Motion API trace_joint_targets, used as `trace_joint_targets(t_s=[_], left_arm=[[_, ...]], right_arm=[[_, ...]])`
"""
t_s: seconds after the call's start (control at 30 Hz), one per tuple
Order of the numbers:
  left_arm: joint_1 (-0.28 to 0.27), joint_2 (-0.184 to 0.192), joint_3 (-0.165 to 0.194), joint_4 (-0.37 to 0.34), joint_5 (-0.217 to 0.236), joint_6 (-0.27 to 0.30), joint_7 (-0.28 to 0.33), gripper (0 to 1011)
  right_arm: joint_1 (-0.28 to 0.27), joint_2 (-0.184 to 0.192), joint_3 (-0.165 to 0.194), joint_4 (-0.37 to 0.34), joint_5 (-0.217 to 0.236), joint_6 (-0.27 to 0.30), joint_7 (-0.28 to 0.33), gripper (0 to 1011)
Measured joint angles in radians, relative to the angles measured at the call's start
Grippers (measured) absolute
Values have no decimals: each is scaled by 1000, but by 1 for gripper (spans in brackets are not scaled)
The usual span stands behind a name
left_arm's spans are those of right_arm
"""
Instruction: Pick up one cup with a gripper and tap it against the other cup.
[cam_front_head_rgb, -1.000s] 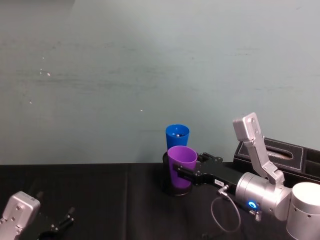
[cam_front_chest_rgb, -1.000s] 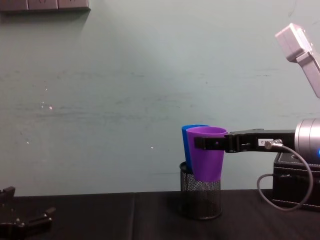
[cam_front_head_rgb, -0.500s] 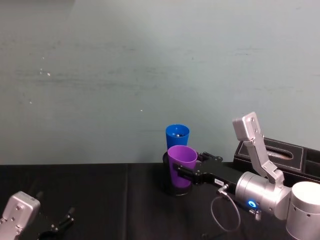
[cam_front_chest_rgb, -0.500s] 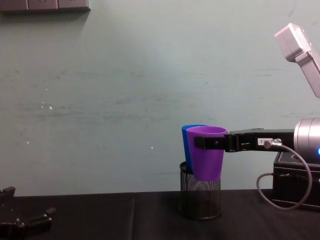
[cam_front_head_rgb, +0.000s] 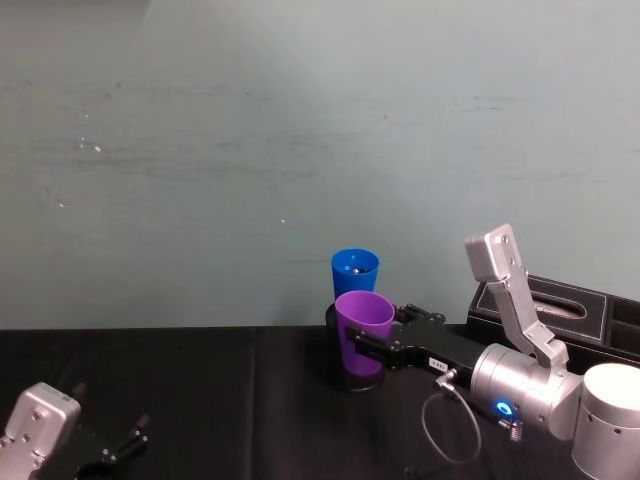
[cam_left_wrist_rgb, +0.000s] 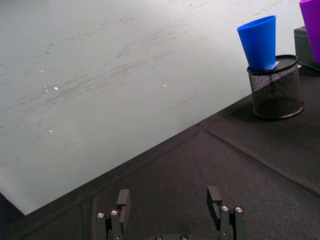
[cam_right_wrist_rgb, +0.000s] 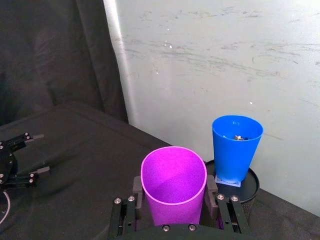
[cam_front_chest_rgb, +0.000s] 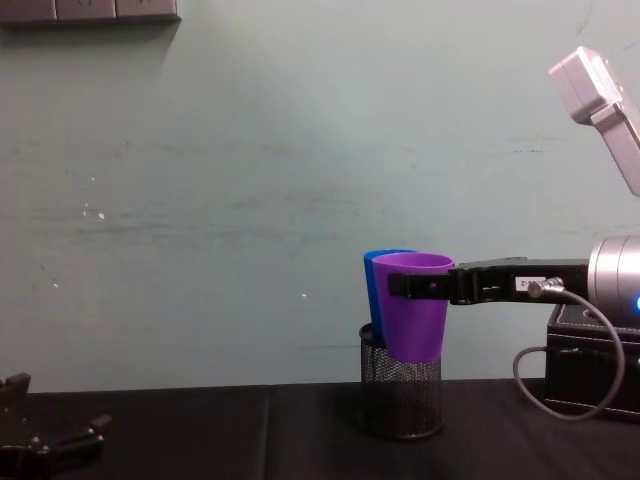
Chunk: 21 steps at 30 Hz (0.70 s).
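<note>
Right gripper (cam_front_head_rgb: 372, 332): flat black fingers pinching purple cup (cam_front_head_rgb: 363, 312) below its rim, lower centre of head view. Left gripper (cam_front_head_rgb: 120, 447) parked lower left, fingers spread. Purple cup smooth tapered plastic, upright, mouth up, long axis vertical. Just behind: round black mesh holder (cam_front_chest_rgb: 402, 400) topped by upright blue cup (cam_front_head_rgb: 354, 272), small unidentified item inside.

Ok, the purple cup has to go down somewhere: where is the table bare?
Bare black cloth runs from the open left gripper across to the mesh holder. Crowded on the right: blue cup on the holder, purple cup held near it by the right gripper, black box at the far right.
</note>
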<state>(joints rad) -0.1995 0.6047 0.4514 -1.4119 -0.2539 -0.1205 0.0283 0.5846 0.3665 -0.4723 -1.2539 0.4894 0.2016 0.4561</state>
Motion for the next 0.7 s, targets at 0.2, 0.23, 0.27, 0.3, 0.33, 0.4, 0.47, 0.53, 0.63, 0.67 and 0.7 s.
trace_joint_targets(t_s=[0.2,0.23,0.27,0.3,0.33,0.4,0.47,0.53,0.63,0.67,0.7], left_arm=[[0,0,0,0,0,0,0,1005],[0,0,0,0,0,0,0,1005],[0,0,0,0,0,0,0,1004],[0,0,0,0,0,0,0,1004],[0,0,0,0,0,0,0,1005],[0,0,0,0,0,0,0,1005],[0,0,0,0,0,0,0,1004],[0,0,0,0,0,0,0,1005],[0,0,0,0,0,0,0,1005],[0,0,0,0,0,0,0,1005],[0,0,0,0,0,0,0,1005]], right_arm=[[0,0,0,0,0,0,0,723],[0,0,0,0,0,0,0,723],[0,0,0,0,0,0,0,723],[0,0,0,-1,1,0,0,723],[0,0,0,-1,1,0,0,724],[0,0,0,-1,1,0,0,723],[0,0,0,-1,1,0,0,723],[0,0,0,-1,1,0,0,723],[0,0,0,-1,1,0,0,723],[0,0,0,-1,1,0,0,723],[0,0,0,-1,1,0,0,723]])
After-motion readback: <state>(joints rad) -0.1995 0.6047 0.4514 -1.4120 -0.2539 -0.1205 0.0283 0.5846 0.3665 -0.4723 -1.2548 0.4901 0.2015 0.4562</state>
